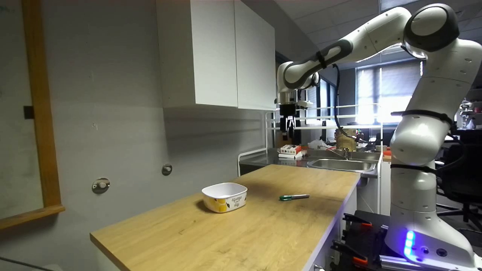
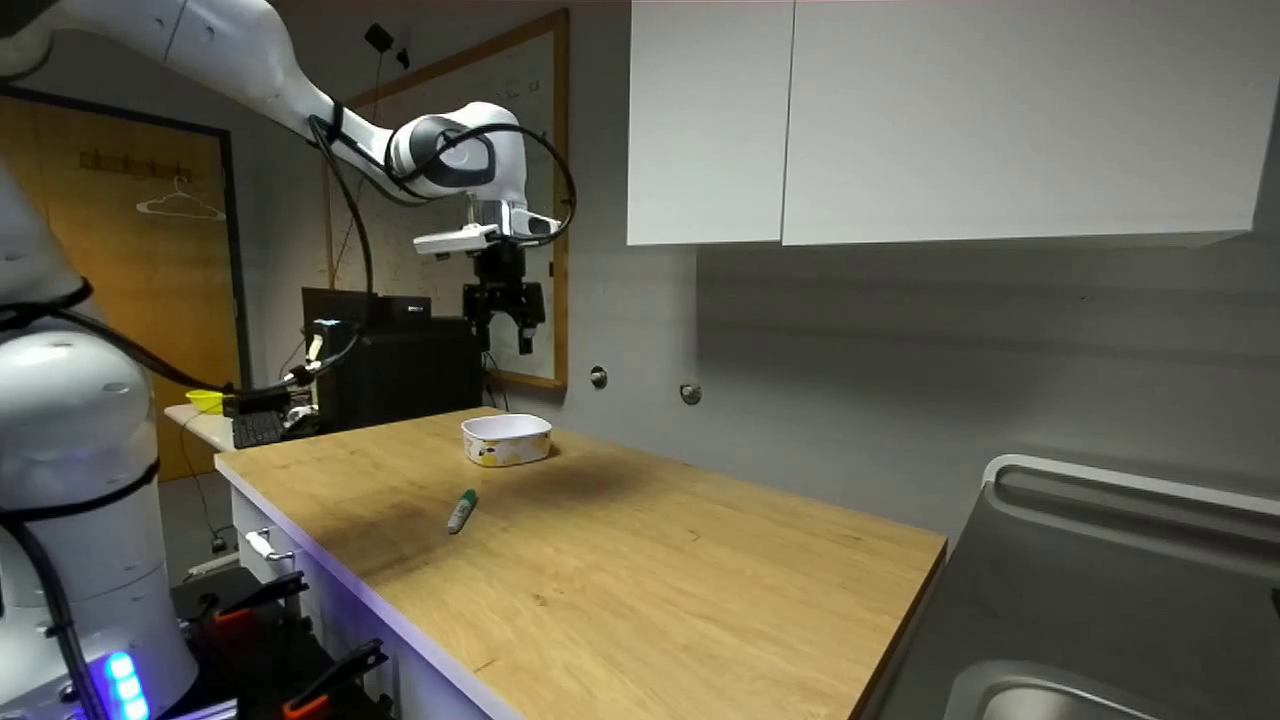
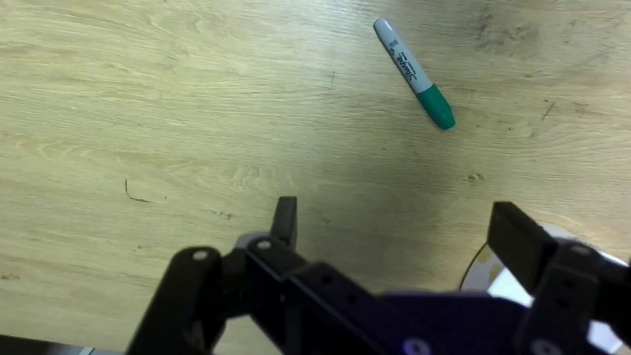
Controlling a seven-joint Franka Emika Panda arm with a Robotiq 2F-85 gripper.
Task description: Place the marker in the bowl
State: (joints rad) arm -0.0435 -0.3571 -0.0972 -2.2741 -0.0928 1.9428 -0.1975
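The marker, grey with a green cap, lies flat on the wooden counter in both exterior views (image 1: 293, 197) (image 2: 462, 511). It also shows at the top of the wrist view (image 3: 414, 74). The bowl, white inside with yellow fruit prints outside, stands upright on the counter, apart from the marker, in both exterior views (image 1: 226, 204) (image 2: 507, 449). In the wrist view the bowl (image 3: 508, 287) is partly hidden behind the right finger. My gripper (image 1: 287, 131) (image 2: 503, 338) (image 3: 397, 212) is open and empty, pointing down, high above the counter.
The wooden counter (image 1: 241, 237) (image 2: 620, 560) runs along a grey wall. White wall cabinets (image 1: 218, 56) (image 2: 1000, 120) hang above. A metal sink (image 1: 342, 164) adjoins one end, with a box (image 1: 290, 149) beside it. A white rail rack (image 1: 380, 150) stands near the sink.
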